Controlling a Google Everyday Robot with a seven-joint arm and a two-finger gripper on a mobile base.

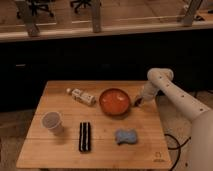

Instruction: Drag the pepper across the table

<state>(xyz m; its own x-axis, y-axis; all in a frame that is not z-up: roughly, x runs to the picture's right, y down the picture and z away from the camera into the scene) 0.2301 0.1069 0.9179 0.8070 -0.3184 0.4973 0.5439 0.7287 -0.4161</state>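
- Camera view, pepper first: I honestly can't pick it out anywhere. All I see is a small dark spot at the tip of the gripper (137, 103), and I can't tell what it is.
- That gripper is low over the right side of the surface (105, 152), just beside the right rim of the red bowl (115, 101). It's shut; whether it's pinching something thin, I can't tell.
- A white arm (175, 95) comes in from the right edge and bends down to it.
- Left of the bowl a small bottle (81, 96) lies on its side, tilted.
- A paper cup (52, 122) stands upright near the left edge.
- A dark flat bar (85, 136) lies near the front, with a blue sponge (126, 136) to its right, below the bowl.
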